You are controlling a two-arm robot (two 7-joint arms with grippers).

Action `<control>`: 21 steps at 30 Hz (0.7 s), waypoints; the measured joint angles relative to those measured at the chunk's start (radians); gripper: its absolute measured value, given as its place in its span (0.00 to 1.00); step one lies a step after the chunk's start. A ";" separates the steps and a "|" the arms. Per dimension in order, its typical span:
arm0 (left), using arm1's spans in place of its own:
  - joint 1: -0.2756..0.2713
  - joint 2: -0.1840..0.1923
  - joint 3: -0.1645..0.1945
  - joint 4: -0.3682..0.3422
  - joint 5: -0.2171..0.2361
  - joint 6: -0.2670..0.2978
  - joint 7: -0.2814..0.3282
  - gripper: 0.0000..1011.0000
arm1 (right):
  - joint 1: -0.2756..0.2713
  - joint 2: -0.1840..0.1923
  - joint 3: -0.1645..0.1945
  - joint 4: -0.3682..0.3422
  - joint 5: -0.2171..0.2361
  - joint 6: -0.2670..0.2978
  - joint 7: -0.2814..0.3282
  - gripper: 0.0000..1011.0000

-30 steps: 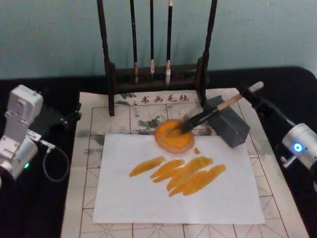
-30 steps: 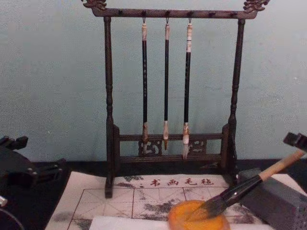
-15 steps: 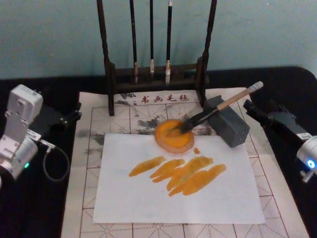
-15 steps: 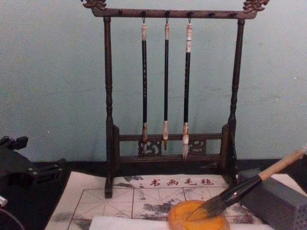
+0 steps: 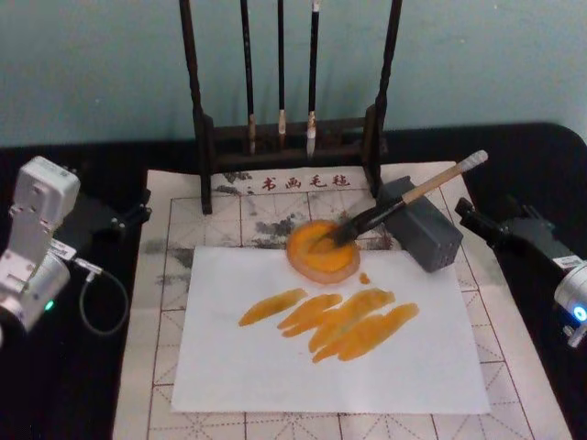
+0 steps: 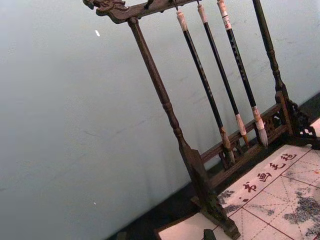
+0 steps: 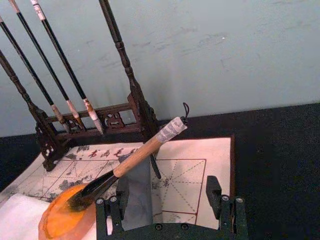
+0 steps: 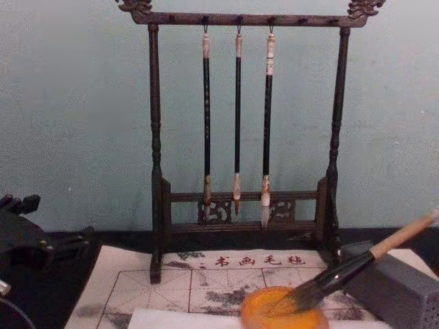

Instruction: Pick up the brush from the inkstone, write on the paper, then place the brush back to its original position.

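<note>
The brush (image 5: 394, 209) lies at a slant, its dark tuft in the round orange inkstone (image 5: 322, 250) and its tan handle leaning on the grey block (image 5: 422, 235). The white paper (image 5: 330, 357) in front of the inkstone carries several orange strokes. My right gripper (image 5: 491, 220) is open and holds nothing, off to the right of the block and clear of the handle's end. In the right wrist view its fingers (image 7: 215, 192) stand wide apart, with the brush (image 7: 140, 157), inkstone (image 7: 62, 222) and block beyond them. My left gripper (image 5: 124, 218) is parked at the far left.
A dark wooden rack (image 5: 289, 137) with three thin hanging brushes (image 8: 237, 123) stands behind the inkstone. A cream mat with red grid lines (image 5: 165, 302) lies under the paper. Black table surface (image 5: 541, 165) surrounds the mat.
My right gripper has moved away from the brush handle's end and drawn back to the right. The brush stays resting on the block and inkstone. The left arm has not moved.
</note>
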 joint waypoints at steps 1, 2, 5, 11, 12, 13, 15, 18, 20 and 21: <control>0.000 0.000 0.000 0.000 0.000 0.000 0.000 0.99 | 0.000 0.000 0.000 0.000 0.000 0.000 0.000 0.99; 0.000 0.000 0.000 0.000 0.000 0.000 0.000 0.99 | 0.000 0.000 0.000 0.000 0.000 0.000 0.000 0.99; 0.000 0.000 0.000 0.000 0.000 0.000 0.000 0.99 | 0.001 0.001 -0.001 0.000 0.000 0.000 0.000 0.99; 0.000 0.000 0.000 0.000 0.000 0.000 0.000 0.99 | 0.001 0.002 -0.002 0.000 0.000 0.000 0.001 0.99; 0.000 0.000 0.000 0.000 0.000 0.000 0.000 0.99 | 0.001 0.002 -0.002 0.000 0.000 0.000 0.001 0.99; 0.000 0.000 0.000 0.000 0.000 0.000 0.000 0.99 | 0.002 0.002 -0.002 0.000 0.000 0.000 0.001 0.99; 0.000 0.000 0.000 0.000 0.000 0.000 0.000 0.99 | 0.002 0.002 -0.003 0.000 0.000 0.000 0.001 0.99; 0.000 0.000 0.000 0.000 0.000 0.000 0.000 0.99 | 0.002 0.003 -0.003 0.000 0.000 0.000 0.001 0.99; 0.000 0.000 0.000 0.000 0.000 0.000 0.000 0.99 | 0.002 0.003 -0.003 0.000 0.000 0.000 0.001 0.99; 0.000 0.000 0.000 0.000 0.000 0.000 0.000 0.99 | 0.002 0.003 -0.004 0.000 0.000 0.000 0.001 0.99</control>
